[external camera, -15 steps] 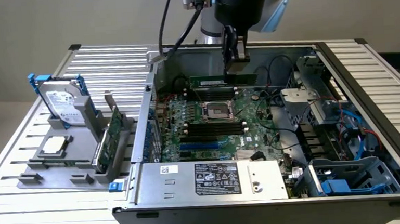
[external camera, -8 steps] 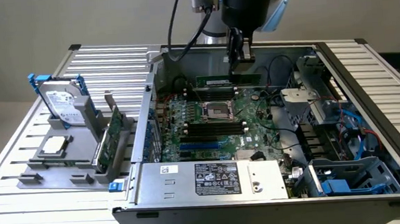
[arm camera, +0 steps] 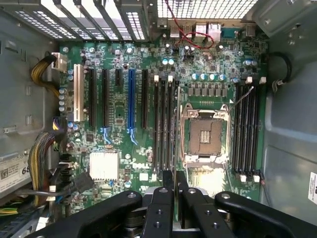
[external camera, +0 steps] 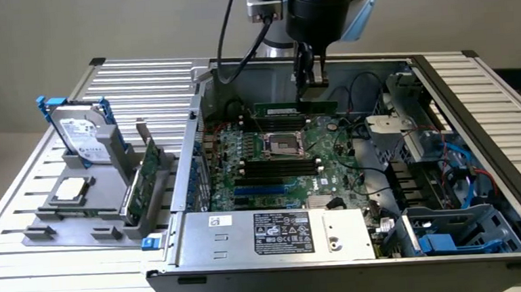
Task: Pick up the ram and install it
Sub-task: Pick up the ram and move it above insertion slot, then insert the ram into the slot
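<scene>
The ram (external camera: pixel 295 108), a long thin green stick, hangs level inside the open computer case, just above the far part of the motherboard (external camera: pixel 335 172). My gripper (external camera: pixel 312 82) comes straight down from above and is shut on its top edge. In the wrist view the gripper (arm camera: pixel 174 181) pinches the ram (arm camera: pixel 177 129), seen edge-on as a thin line. That line runs between a bank of black slots (arm camera: pixel 163 129) and the empty processor socket (arm camera: pixel 205 136). A second bank of slots (arm camera: pixel 246 129) lies on the socket's other side.
On the exterior view's left, a grey holder (external camera: pixel 75 218) carries a hard drive (external camera: pixel 83 133), a broader green expansion card (external camera: pixel 145 177) and a square silver processor chip (external camera: pixel 70 189). The power supply (external camera: pixel 275 233) fills the case's near side. Cables and blue drive bays (external camera: pixel 452 175) crowd the right.
</scene>
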You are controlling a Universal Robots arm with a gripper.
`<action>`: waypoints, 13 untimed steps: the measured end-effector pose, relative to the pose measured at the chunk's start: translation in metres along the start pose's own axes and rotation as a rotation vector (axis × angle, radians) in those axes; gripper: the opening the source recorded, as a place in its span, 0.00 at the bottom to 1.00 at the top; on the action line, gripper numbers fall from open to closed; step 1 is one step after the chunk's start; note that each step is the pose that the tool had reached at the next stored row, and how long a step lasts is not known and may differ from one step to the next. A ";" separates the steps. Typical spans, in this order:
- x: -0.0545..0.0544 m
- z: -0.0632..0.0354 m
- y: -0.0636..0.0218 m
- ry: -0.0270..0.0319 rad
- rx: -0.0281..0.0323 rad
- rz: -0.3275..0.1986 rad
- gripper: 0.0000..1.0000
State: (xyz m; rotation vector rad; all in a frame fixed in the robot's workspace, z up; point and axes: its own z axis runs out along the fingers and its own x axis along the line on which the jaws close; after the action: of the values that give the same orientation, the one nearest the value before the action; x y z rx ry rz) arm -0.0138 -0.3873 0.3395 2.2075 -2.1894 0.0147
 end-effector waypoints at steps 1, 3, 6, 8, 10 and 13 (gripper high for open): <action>0.000 0.0010 0.0005 0.0017 -0.0005 0.004 0.14; 0.000 0.0026 0.0016 0.0048 -0.0033 0.010 0.14; 0.000 0.0033 0.0019 0.0085 -0.0166 0.010 0.14; 0.000 0.0034 0.0019 0.0083 -0.0169 0.010 0.14; 0.000 0.0034 0.0019 0.0083 -0.0172 0.010 0.14; 0.000 0.0034 0.0019 0.0083 -0.0173 0.010 0.14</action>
State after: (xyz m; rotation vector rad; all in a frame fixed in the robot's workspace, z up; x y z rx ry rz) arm -0.0157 -0.3873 0.3362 2.1831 -2.1884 0.0051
